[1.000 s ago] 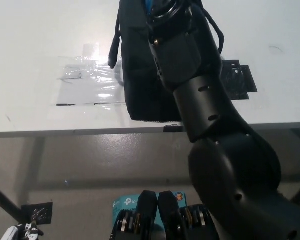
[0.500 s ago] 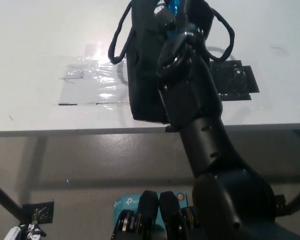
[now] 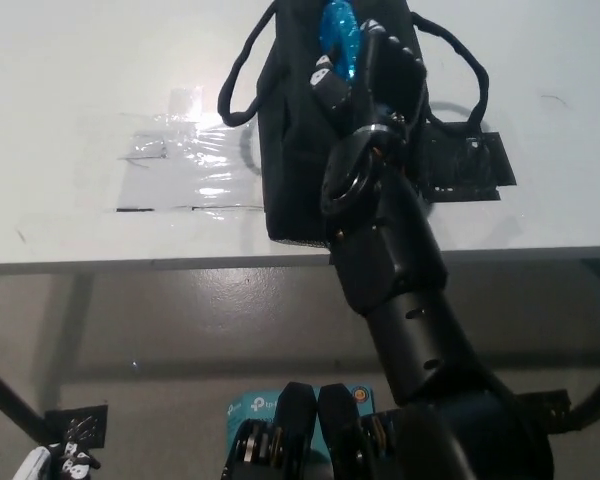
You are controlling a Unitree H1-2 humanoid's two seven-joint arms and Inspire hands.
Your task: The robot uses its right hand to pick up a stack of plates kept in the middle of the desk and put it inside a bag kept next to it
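**Plates over the bag mouth**

Head view: a black bag (image 3: 295, 150) stands near the tabletop's (image 3: 70, 110) front edge, its cord handles looping out to both sides. The black right hand (image 3: 365, 75) is at the bag's top, fingers closed around blue plates (image 3: 336, 38) held on edge, partly inside the opening. The arm covers the bag's right side, so its inside is hidden. A clear taped sheet (image 3: 180, 170) lies just left of the bag, a black mat (image 3: 470, 165) right of it. The white left hand (image 3: 55, 463) rests at the lower left; whether it is open I cannot tell.
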